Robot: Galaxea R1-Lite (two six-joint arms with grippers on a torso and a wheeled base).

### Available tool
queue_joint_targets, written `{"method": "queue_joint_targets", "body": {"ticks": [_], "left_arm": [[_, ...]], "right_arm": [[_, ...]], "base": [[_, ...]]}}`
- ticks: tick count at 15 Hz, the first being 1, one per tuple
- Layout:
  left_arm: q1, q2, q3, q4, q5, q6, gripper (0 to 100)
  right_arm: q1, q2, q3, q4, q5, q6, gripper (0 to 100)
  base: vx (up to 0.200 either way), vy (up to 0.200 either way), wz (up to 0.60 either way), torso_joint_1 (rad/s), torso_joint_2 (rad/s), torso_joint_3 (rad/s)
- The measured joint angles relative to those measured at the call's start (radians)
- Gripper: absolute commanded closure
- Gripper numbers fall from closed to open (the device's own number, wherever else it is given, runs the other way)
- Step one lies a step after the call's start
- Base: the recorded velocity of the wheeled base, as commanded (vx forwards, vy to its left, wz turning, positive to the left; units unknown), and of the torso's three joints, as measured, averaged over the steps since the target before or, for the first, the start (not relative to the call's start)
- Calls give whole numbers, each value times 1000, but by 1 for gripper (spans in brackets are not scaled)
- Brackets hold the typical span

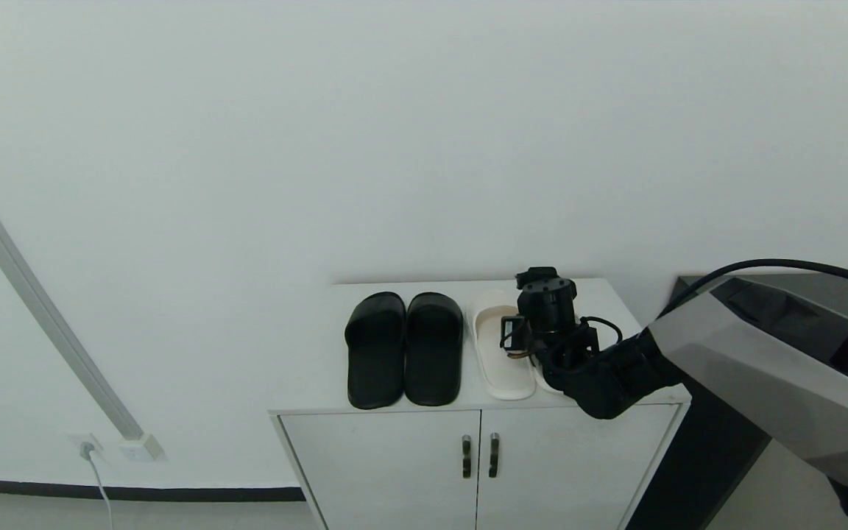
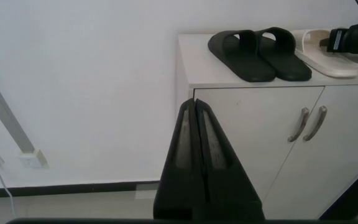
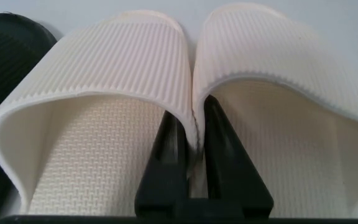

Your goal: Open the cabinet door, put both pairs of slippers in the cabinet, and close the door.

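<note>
The right gripper (image 3: 191, 118) is down over the white slippers (image 1: 499, 361), which lie at the right end of the cabinet (image 1: 306, 386) top. They are just beside the black slippers (image 1: 376, 350), which sit side by side left of the middle. In the right wrist view one finger stands inside each white slipper and the two inner strap edges are squeezed between them, so I judge the claw clenched on the pair as one bundle. The left gripper (image 2: 195, 107) hangs low off the cabinet's left front corner, its fingers pressed flat together with nothing in them. Both doors (image 1: 387, 471) are closed, with their handles (image 1: 466, 455) side by side at the middle seam. Lifting the white pair looks like the step in hand, but a door has to be opened before the pair can go inside. Both strap edges should sit deep in the pinch before the lift, since soft foam could let one slipper slide out. The lift should go straight up so the nearest black slipper is not dragged. The pair is best held off to the right, clear of the door's swing, while the left claw releases and takes a handle.
</note>
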Motion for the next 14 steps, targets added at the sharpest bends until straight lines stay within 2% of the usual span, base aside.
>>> {"method": "queue_joint_targets", "body": {"ticks": [4,8,14], "left_arm": [[0,0,0,0,1,0,100],[0,0,0,0,1,1,100],[0,0,0,0,0,2,100]], "right_arm": [[0,-67,67,0,-1,-13,100],[9,-215,212,-5,24,-23,100],[68,-569,571,-7,300,-63,100]], "base": [[0,0,0,0,0,0],[0,0,0,0,0,0],[0,0,0,0,0,0]]}}
